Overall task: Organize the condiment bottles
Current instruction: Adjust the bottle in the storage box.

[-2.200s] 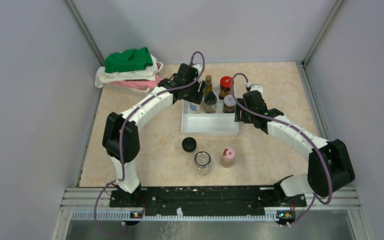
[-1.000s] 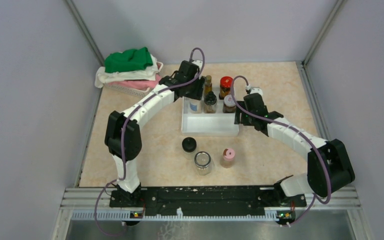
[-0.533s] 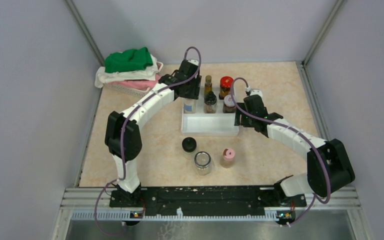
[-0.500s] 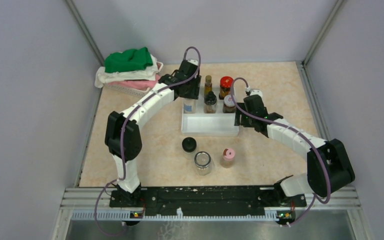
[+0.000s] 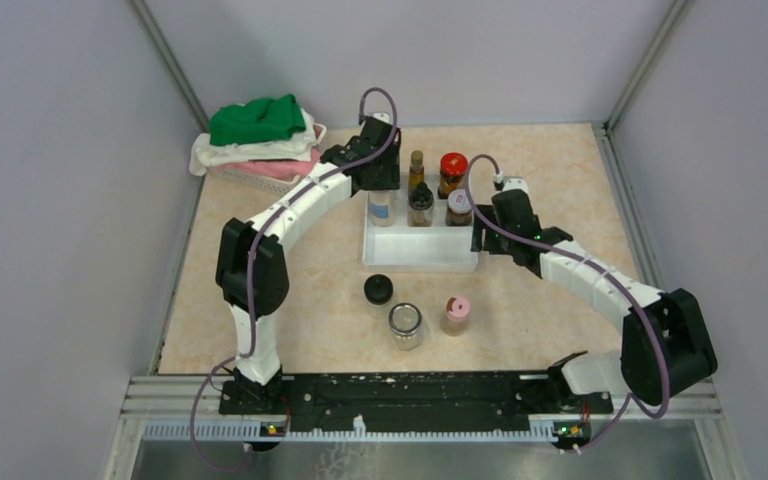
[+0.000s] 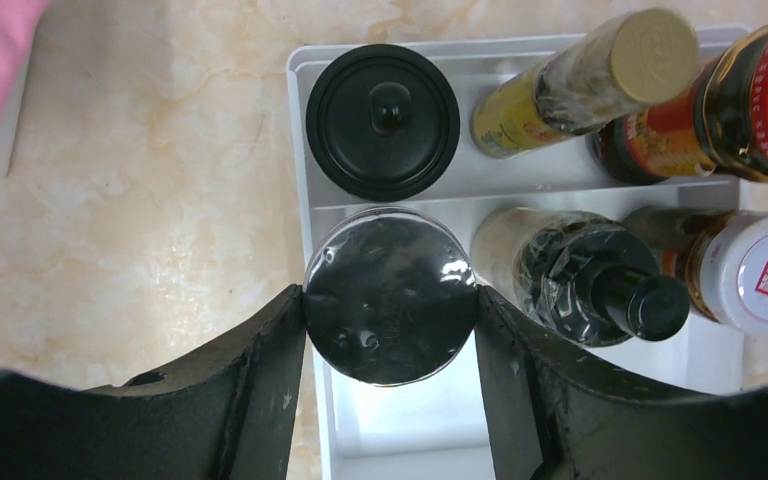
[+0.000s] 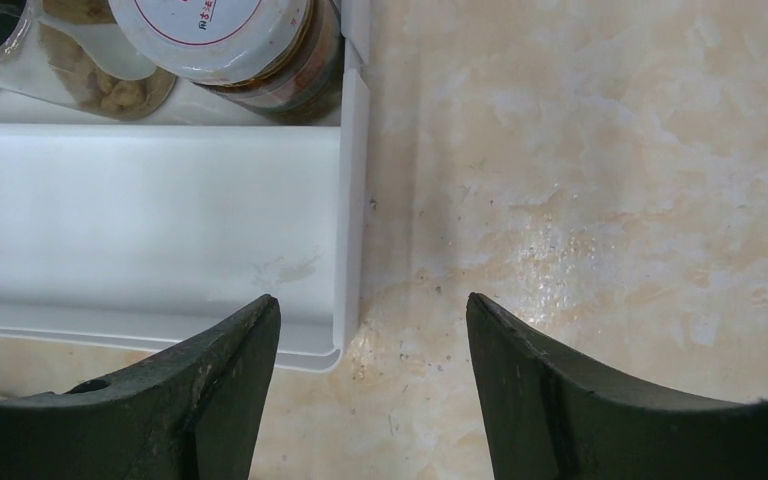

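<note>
Gripping a silver-capped jar [image 6: 390,310] between its fingers, the left gripper [image 6: 390,330] hangs over the tray [image 6: 305,130]; the right gripper [image 7: 368,360] straddles the tray's edge, open.

1. Both arms had white link shells joined by bulky black joint housings.
2. A thin purple cable looped along each arm.
3. The left gripper [image 6: 390,400] and right gripper [image 7: 365,385] had matte black, scuffed fingers.
</note>
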Controlling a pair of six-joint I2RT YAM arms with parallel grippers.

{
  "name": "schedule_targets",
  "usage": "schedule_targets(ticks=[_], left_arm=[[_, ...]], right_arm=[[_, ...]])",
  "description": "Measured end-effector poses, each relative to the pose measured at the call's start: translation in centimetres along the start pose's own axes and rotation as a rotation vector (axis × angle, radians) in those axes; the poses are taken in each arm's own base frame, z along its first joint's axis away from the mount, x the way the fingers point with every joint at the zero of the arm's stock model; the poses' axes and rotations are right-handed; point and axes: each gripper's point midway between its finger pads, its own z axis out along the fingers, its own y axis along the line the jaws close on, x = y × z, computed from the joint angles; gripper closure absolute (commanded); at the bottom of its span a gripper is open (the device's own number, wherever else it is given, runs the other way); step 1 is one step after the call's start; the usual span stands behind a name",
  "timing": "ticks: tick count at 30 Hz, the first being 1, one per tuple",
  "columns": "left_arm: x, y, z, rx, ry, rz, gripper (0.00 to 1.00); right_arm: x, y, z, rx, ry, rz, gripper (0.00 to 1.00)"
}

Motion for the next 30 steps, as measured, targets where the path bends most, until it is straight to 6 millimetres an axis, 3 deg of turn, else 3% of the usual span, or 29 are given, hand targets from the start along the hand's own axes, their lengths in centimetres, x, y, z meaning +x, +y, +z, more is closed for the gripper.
schedule_targets(ticks=[9, 13, 30], left_arm=[[-0.8, -0.8, 0.6, -0.019, -0.015, -0.076, 0.42], [-1.0, -1.0, 0.9, -0.047, -0.015, -0.099, 0.43], [0.4, -1.0, 0.0, -0.172, -0.017, -0.192, 0.41]], right_arm=[[-0.3, -0.2, -0.4, -0.004, -0.011, -0.009, 0.32], [0.5, -0.5, -0.4, 0.001, 0.004, -0.012, 0.32], [2.0, -0.6, -0.3, -0.017, 0.022, -0.014, 0.32]])
